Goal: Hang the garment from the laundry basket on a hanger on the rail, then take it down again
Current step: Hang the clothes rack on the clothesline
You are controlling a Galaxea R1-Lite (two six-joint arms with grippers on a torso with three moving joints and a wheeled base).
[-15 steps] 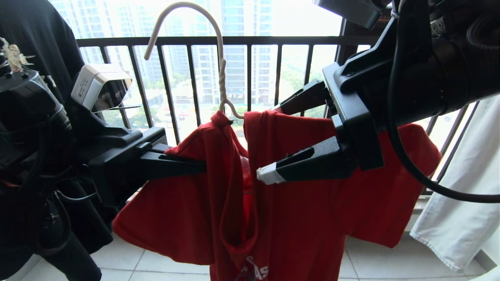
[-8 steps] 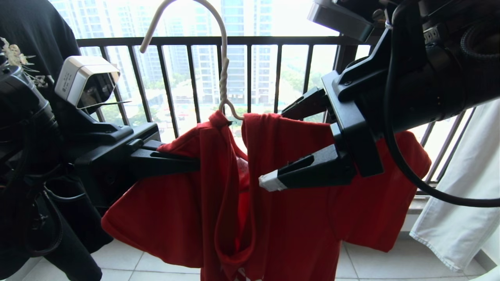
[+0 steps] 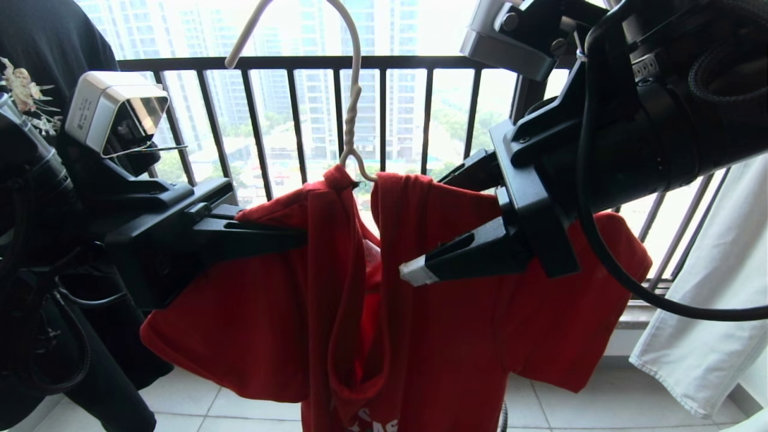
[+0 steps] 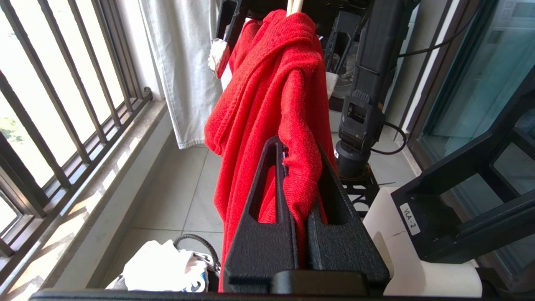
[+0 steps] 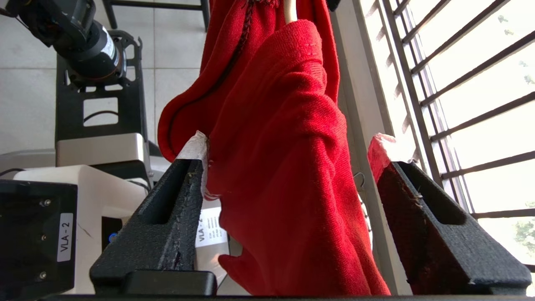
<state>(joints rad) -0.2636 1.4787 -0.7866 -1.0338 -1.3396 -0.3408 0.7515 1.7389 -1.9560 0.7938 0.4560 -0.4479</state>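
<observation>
The red garment (image 3: 432, 324) hangs on the pale wire hanger (image 3: 354, 102), whose hook runs off the top of the head view. My left gripper (image 3: 300, 237) is shut on the garment's left shoulder; in the left wrist view red cloth is pinched between its black fingers (image 4: 297, 144). My right gripper (image 3: 429, 225) is open, one finger in front of the right shoulder and one behind it. In the right wrist view the cloth (image 5: 284, 167) hangs between those fingers, touching the left one and apart from the right. The rail is out of view. I cannot make out the laundry basket.
A black printed T-shirt (image 3: 54, 54) hangs at the far left and a white cloth (image 3: 714, 288) at the far right. The black barred window railing (image 3: 384, 63) runs close behind the garment. Pale floor tiles (image 3: 240, 408) lie below.
The hanger and garment have risen a little, and the hook's top has passed out of the head view. My left gripper has moved left and up with the shoulder. The right jaws have narrowed slightly.
</observation>
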